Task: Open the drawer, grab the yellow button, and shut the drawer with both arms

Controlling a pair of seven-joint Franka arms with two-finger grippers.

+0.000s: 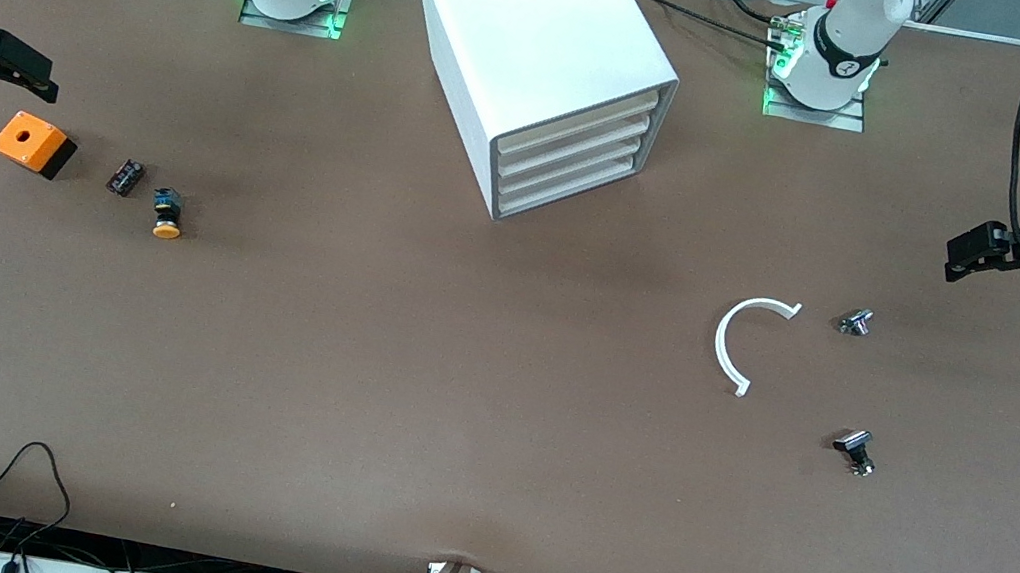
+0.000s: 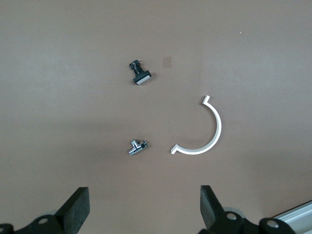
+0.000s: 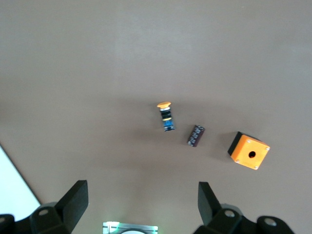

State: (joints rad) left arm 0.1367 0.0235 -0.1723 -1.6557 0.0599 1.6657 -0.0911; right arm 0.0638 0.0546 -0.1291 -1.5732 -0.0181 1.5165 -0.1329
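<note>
The white cabinet (image 1: 547, 39) stands at the back middle of the table. Its four drawers are all shut, the top drawer (image 1: 583, 120) among them. The button (image 1: 168, 214) lies on its side on the table toward the right arm's end, and shows in the right wrist view (image 3: 165, 116). My right gripper (image 1: 42, 87) is open and empty, in the air over the table by the orange box; its jaws (image 3: 143, 190) stand wide apart. My left gripper (image 1: 957, 258) is open and empty over the left arm's end; its jaws (image 2: 144, 195) are also wide apart.
An orange box with a hole (image 1: 33, 142) and a small black-red part (image 1: 125, 176) lie beside the button. A white C-shaped ring (image 1: 742, 344) and two small metal parts (image 1: 855, 322) (image 1: 855, 450) lie toward the left arm's end.
</note>
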